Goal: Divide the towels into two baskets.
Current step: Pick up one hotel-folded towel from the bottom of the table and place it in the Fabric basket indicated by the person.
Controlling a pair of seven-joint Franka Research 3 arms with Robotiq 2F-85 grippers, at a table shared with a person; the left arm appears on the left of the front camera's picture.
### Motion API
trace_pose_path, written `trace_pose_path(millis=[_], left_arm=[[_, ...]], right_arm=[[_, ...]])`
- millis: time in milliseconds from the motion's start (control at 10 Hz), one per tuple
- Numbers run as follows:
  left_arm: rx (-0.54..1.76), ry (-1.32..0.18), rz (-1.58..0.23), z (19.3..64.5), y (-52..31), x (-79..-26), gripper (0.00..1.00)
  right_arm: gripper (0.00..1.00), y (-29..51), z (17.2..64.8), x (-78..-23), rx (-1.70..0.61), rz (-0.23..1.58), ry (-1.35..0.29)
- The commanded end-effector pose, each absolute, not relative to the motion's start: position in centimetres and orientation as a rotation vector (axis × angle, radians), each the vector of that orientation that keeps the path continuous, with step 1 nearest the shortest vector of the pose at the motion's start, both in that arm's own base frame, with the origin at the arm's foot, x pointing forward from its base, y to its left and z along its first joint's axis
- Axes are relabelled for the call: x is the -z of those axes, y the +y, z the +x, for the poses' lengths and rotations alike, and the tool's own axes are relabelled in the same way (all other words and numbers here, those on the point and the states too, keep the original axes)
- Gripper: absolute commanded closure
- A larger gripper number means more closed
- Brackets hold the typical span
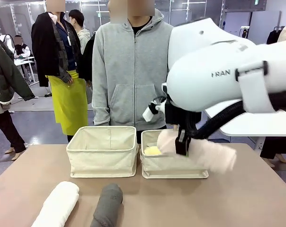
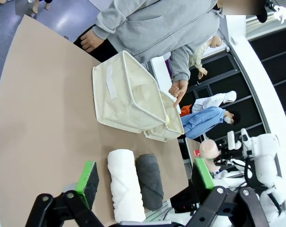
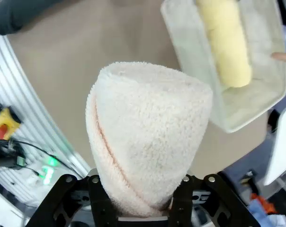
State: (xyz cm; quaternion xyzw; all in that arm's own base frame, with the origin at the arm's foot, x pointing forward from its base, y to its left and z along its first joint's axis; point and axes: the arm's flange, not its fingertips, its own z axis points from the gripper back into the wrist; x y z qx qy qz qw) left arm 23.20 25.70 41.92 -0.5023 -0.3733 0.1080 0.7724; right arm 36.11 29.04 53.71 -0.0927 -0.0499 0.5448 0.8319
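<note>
Right tool (image 1: pixel 182 142) is clamped across the cream towel (image 1: pixel 207 153). It seems to grip nearer one end than the middle, so most of the roll sticks out free, tilted, just above the right basket's (image 1: pixel 174 169) near right corner. Inside that basket the yellow towel (image 1: pixel 152 151) lies along the near wall, with bare floor beside it. The left basket (image 1: pixel 102 158) stands close against the right basket's left side, with nothing showing inside. Nearer the robot than the right basket, and to its left, the white towel (image 1: pixel 58 203) and grey towel (image 1: pixel 107 204) lie side by side on the surface (image 1: pixel 237 198). Left tool (image 2: pixel 145 176) hangs wide open above those two, holding nothing.

These terry rolls should be light, soft and grippy, with nothing to break. They squash under the pads and may sag or unroll if taken by an end. The best hold looks to be across the middle, jaws spanning the full thickness.
</note>
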Motion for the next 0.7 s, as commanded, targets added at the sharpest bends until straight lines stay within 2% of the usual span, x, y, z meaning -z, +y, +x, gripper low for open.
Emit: trace_pose_path(millis=[0,200,600], left_arm=[[-0.229,-0.816,-1.097,23.1,25.8,-42.1,0.00],[-0.229,-0.816,-1.097,23.1,25.8,-42.1,0.00],[-0.229,-0.816,-1.097,23.1,25.8,-42.1,0.00]], right_arm=[[0.63,29.8,40.5,-54.5,-1.369,-0.247,-0.125],[0.63,30.9,45.2,-55.2,-1.474,-0.329,-0.118],[0.63,33.2,54.7,-51.7,-1.587,-0.313,-0.062]])
